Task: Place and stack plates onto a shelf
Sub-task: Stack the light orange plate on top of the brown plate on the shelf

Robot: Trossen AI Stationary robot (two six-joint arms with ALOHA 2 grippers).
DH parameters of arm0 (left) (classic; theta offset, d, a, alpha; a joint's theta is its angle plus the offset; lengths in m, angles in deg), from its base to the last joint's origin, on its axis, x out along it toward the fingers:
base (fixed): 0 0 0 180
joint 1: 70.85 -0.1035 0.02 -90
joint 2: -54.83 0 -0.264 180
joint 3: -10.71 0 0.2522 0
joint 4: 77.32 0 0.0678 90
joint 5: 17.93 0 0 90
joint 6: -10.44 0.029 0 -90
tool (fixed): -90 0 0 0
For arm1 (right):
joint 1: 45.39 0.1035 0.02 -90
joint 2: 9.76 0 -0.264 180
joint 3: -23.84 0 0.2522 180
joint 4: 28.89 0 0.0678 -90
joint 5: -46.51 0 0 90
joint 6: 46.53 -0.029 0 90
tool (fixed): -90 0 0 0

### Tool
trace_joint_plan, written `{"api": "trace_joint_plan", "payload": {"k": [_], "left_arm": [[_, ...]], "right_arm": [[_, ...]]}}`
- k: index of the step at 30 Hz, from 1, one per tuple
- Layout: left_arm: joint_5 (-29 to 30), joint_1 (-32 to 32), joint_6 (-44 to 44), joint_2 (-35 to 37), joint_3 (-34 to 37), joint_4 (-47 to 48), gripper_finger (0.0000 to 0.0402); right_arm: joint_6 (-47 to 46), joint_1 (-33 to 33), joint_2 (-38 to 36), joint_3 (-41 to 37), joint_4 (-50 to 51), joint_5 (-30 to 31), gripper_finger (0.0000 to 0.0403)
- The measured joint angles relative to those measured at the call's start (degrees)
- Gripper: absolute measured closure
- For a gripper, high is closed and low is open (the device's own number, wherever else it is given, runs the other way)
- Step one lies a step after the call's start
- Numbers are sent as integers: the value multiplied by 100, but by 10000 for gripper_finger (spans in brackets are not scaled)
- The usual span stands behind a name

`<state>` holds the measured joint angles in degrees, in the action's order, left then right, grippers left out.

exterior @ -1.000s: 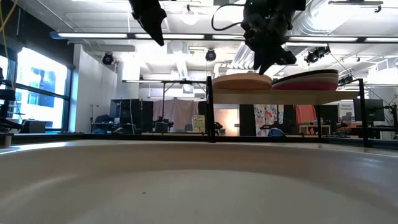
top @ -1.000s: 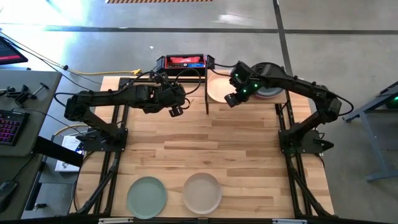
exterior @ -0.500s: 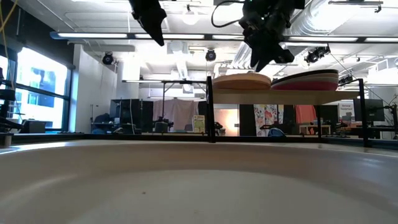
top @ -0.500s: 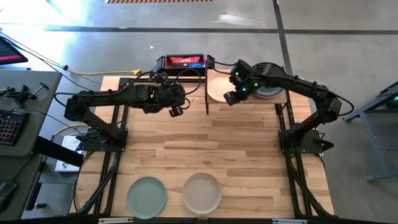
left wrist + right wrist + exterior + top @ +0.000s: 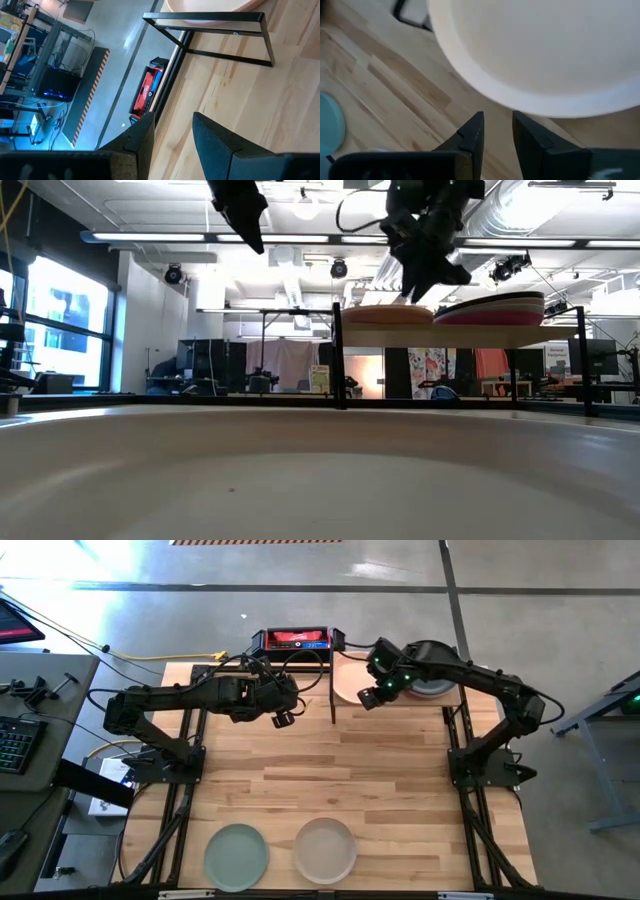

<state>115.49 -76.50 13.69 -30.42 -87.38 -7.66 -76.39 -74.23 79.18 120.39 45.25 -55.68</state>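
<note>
The shelf stands at the table's far edge. On its left half rests a peach plate, also seen as a plate in the right wrist view. On its right half sits a stack of plates, pink and magenta at the rims. My right gripper hovers open over the peach plate's near rim, touching nothing. My left gripper waits open above the table, left of the shelf. A sage green plate and a white-grey plate lie flat near the table's near edge.
A black-and-red box sits at the far edge, left of the shelf, with cables around it. The shelf's black frame post stands between the two grippers. Bare planks stretch across the table's middle. The white-grey plate's rim fills the low view's foreground.
My right gripper has drifted a little toward the table's far and left edges. The left arm and the plates have kept still.
</note>
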Motion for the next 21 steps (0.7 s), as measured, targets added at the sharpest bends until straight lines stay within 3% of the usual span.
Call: {"api": "trace_joint_plan", "payload": {"k": [21], "left_arm": [[0, 0, -4, 0, 0, -7, 277]], "right_arm": [[-185, 650, 451, 294, -623, -284, 323]]}}
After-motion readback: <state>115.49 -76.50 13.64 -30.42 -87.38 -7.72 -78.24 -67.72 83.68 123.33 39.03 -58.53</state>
